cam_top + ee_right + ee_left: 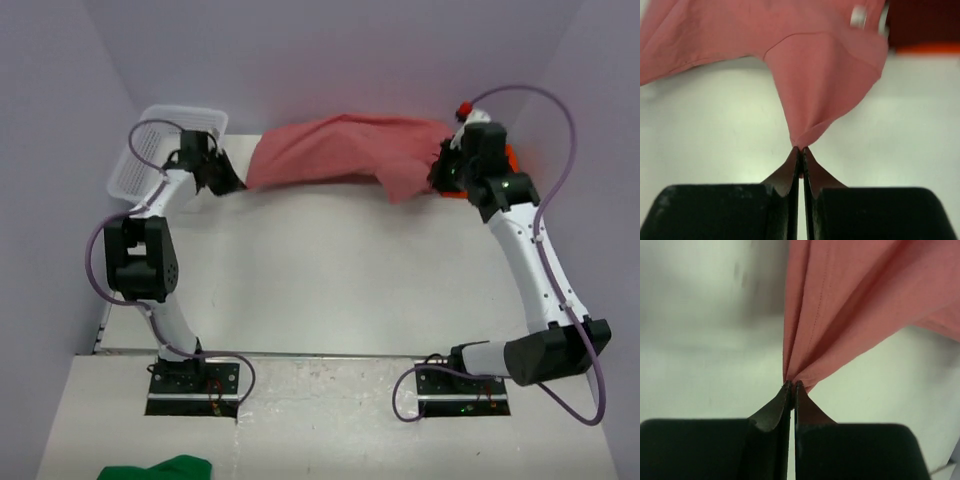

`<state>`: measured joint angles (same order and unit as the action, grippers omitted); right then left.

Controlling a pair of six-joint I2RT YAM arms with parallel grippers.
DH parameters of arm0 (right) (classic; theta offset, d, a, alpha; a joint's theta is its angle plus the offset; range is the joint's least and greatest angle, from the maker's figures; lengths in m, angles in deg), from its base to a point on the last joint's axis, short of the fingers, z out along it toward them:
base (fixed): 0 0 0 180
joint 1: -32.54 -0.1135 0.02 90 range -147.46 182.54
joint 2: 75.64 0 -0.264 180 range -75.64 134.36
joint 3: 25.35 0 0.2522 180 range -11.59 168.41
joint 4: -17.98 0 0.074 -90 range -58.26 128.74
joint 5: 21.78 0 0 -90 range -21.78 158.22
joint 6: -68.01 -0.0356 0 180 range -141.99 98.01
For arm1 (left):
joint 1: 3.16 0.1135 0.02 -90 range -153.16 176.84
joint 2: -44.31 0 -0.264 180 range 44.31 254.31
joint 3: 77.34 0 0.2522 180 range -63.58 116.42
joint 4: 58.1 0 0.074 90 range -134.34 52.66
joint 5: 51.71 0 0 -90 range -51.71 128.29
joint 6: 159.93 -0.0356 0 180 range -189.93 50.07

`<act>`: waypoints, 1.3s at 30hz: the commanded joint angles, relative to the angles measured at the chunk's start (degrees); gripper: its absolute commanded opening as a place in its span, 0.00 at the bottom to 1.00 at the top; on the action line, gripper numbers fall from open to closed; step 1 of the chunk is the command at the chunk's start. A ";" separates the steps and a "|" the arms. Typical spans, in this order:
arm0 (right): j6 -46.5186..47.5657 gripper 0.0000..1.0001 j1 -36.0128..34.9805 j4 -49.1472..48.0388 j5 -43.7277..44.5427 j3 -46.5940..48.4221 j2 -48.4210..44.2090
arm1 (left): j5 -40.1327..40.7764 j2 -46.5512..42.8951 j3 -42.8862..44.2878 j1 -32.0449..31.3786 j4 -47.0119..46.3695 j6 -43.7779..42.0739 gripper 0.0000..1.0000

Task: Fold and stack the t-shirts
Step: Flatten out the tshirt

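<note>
Arms [525, 250] extended forward, left claw [791, 386], right claw [801, 149] pinching rose t-shirt [340, 150]

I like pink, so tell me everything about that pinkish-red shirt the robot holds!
The faded rose-red soft cotton t-shirt hangs stretched and creased across the far side of the white table, not yet folded. The left end effector and right end effector each pinch one end shut. A stitched hem shows.

far side: your t-shirt [340, 150] spans the table [340, 280], left gripper [233, 185] at its left end, right gripper [440, 172] at its right | far left: basket [180, 110] behind your left gripper | far right: second t-shirt [512, 155] behind your right gripper | near left: cloth [165, 468] before the arm bases
</note>
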<state>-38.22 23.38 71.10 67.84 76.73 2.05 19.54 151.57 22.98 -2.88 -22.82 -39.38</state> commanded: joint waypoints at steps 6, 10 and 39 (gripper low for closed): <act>-9.96 0.00 -4.89 11.70 10.13 -11.59 -22.75 | 11.44 -30.42 -24.32 -5.37 12.50 1.53 0.00; -10.40 0.00 -4.89 15.05 11.19 -12.99 -27.06 | 17.25 -38.61 -26.88 -5.28 17.15 1.54 0.00; -9.17 0.00 -7.00 18.48 14.45 -22.04 -29.62 | 21.12 -48.64 -34.25 -5.28 25.86 0.22 0.00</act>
<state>-46.89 16.84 89.68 82.22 54.80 -26.87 43.43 103.23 -8.38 -8.43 2.44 -37.24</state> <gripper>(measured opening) 0.007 0.007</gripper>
